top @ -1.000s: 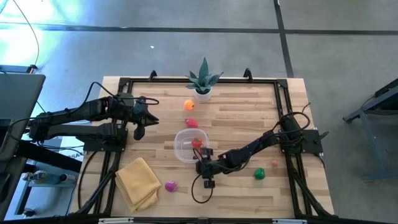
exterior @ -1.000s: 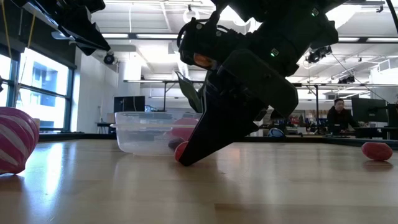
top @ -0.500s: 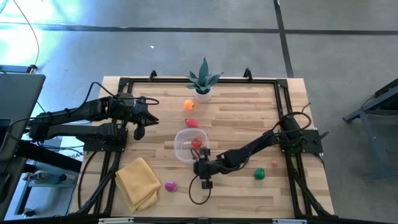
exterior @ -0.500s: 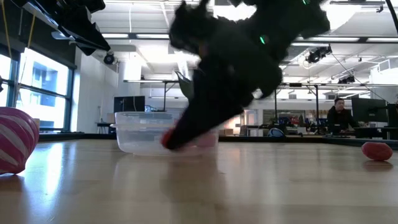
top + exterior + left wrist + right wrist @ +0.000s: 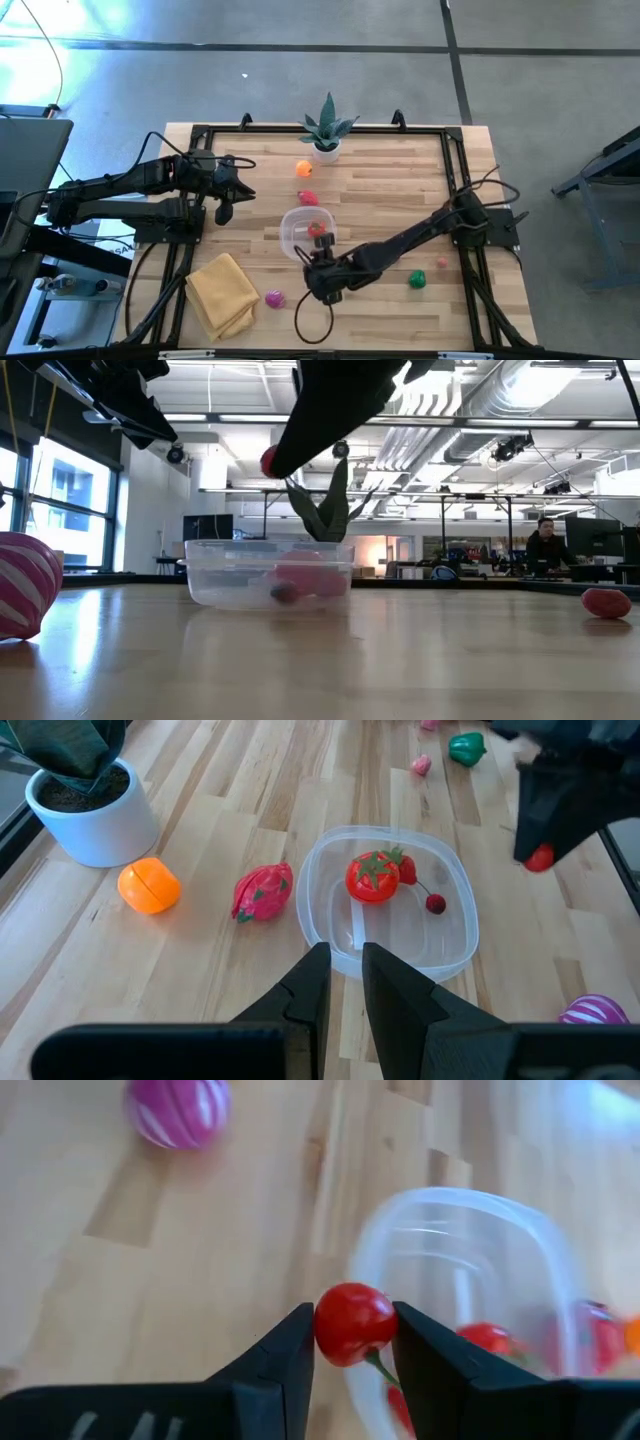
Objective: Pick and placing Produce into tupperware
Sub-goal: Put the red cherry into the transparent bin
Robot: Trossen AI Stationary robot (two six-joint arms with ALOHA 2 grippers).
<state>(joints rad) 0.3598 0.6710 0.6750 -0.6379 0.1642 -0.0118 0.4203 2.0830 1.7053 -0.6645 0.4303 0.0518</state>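
Overhead, right gripper (image 5: 322, 275) sits just beside the tupperware (image 5: 303, 233), at its near rim; the left gripper (image 5: 224, 193) waits well apart, fingers nearly together, empty. Table-level camera shows the lifted cherry (image 5: 270, 460) raised above the container's middle. Right wrist camera has both fingers clamped on that cherry, with the container's opening just ahead.

The magenta striped fruit (image 5: 25, 584) is cut off at the low view's edge.
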